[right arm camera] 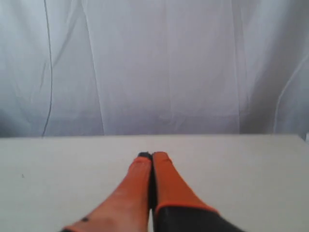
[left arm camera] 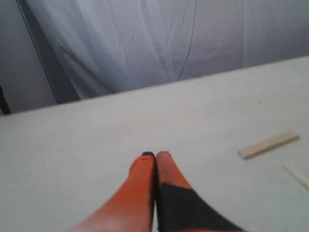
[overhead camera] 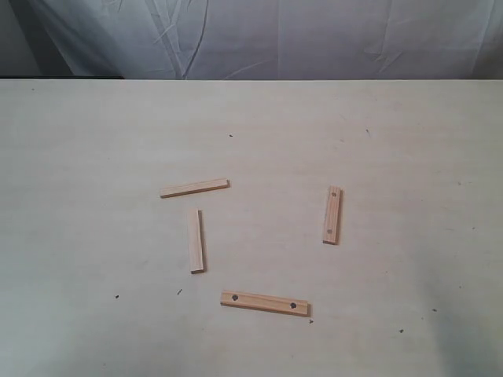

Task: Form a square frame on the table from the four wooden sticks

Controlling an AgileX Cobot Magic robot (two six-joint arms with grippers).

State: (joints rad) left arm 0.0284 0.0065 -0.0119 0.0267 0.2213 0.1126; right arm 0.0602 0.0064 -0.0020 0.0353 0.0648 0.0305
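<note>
Exterior view: the desk (overhead camera: pixel 94 236), pale cream, carries the four wooden sticks lying flat in a loose open ring, none touching another, so no corner of a square is joined. The far plain stick (overhead camera: pixel 194 188) lies nearly left to right. Just near of it the left plain stick (overhead camera: pixel 196 241) runs near to far, with a small gap between the two. The right holed stick (overhead camera: pixel 332 214) stands well apart on the right, also running near to far, a dark hole at each end. The near holed stick (overhead camera: pixel 265 303) lies left to right closest to me, with both its holes visible. A few dark specks (overhead camera: pixel 117 297) dot the desk, too small for me to identify. A creased white cloth (overhead camera: pixel 275 39) closes off the far side. Neither arm shows in this view. Left wrist view: the left pincer (left arm camera: pixel 155 155) has its orange fingers pressed together on nothing, above bare desk. Beyond it I see one whole stick (left arm camera: pixel 269 145) and a cut-off stick (left arm camera: pixel 297 174) clipped by the frame edge. The blur hides any holes, so I cannot tell which of the four these are. Right wrist view: the right pincer (right arm camera: pixel 152 155) is likewise closed and empty, and only desk and cloth show past it.
</note>
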